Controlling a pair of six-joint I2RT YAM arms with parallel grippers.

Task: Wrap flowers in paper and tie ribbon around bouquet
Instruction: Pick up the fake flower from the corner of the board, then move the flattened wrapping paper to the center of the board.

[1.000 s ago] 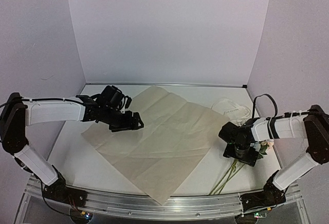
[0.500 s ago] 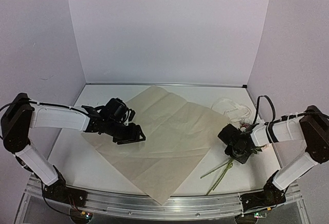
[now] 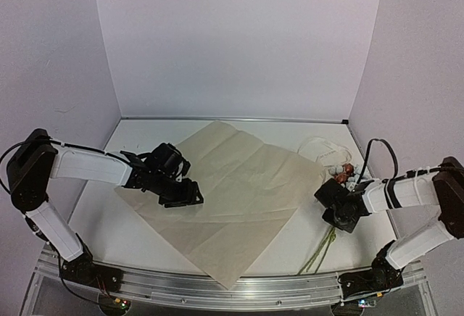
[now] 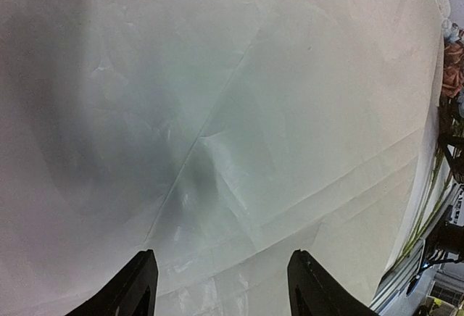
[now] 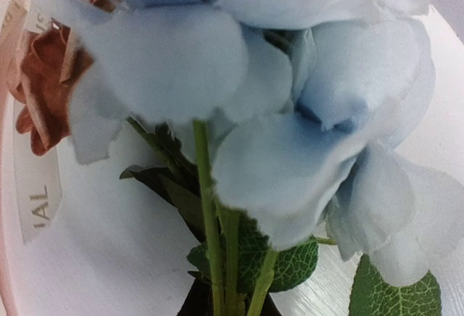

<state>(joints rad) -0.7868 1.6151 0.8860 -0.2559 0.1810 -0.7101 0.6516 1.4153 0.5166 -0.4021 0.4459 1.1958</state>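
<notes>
Near right edge of table [image 3: 109, 225]: right gripper [image 3: 341, 216] pressed shut on stems of flowers [image 5: 290, 113]; own fingers hidden in wrist view, only dark sliver at bottom edge; heads blurred, cut off by frame; ribbon [image 5: 35, 185] beside heads, lettering only partly legible. Left gripper [image 4: 222, 258] spread wide over paper [image 4: 254, 113] toward left edge, pinching nothing; contact with sheet unclear.

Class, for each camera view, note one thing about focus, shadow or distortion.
Top external: evenly lit, sharp; soft shadow under the left arm on the paper. Left wrist: wide-angle curving, dark shadow ahead of the fingers. Right wrist: flowers fill the frame, petals blurred, stems crisper.
</notes>
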